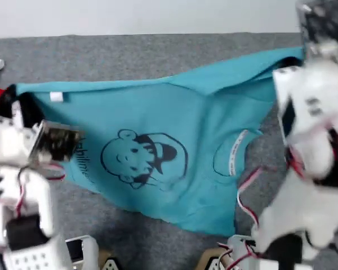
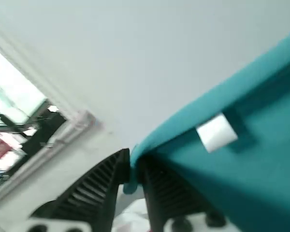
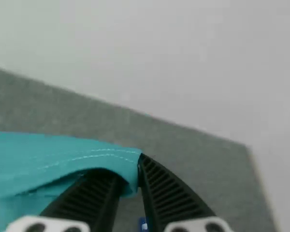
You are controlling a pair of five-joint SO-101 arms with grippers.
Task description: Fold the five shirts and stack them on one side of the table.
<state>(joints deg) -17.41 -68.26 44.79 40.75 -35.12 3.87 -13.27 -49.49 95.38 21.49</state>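
My left claw (image 2: 133, 164) is clamped tight on a corner of the teal shirt (image 1: 174, 118), and my right claw (image 3: 138, 169) is pinched shut on a stitched edge at its other end. The shirt spreads between my two arms over the grey table (image 1: 129, 53), printed side up

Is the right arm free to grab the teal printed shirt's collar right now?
No: the right gripper is shut on a stitched edge of the teal printed shirt. The collar lies uncovered, but the gripper must release first.
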